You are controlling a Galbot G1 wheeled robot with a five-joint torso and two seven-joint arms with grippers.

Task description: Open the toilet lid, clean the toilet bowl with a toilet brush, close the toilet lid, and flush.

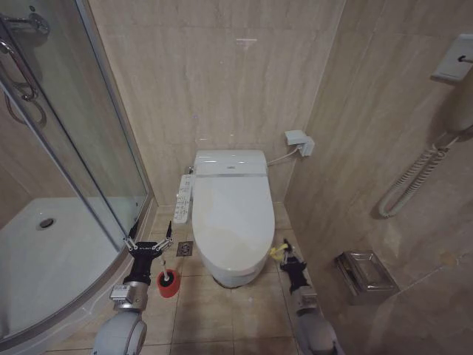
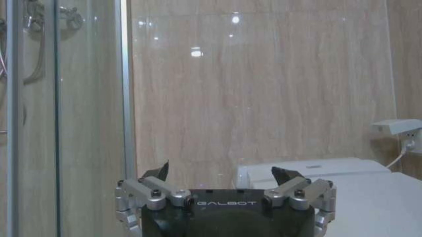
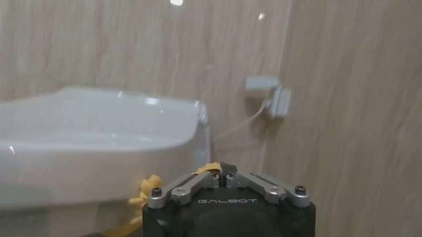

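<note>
The toilet lid (image 1: 233, 211) lies closed over the toilet bowl (image 1: 235, 276), hiding the inside of the bowl. A yellow strap (image 1: 277, 252) hangs at the lid's right front edge. My right gripper (image 1: 287, 246) is at that edge, low beside the bowl. In the right wrist view its fingers (image 3: 221, 169) are shut, with the yellow strap (image 3: 150, 190) running up to their tips. The toilet brush's red base (image 1: 168, 284) stands on the floor left of the bowl. My left gripper (image 1: 150, 235) hovers just behind it, open and holding nothing, as the left wrist view (image 2: 221, 171) confirms.
A glass shower enclosure (image 1: 81, 155) and its white tray (image 1: 44, 251) take up the left side. A button panel (image 1: 182, 198) sticks out on the bowl's left, above a floor drain (image 1: 185, 249). The right wall carries a socket (image 1: 299, 142), a coiled cord (image 1: 414, 181) and a metal holder (image 1: 363, 274).
</note>
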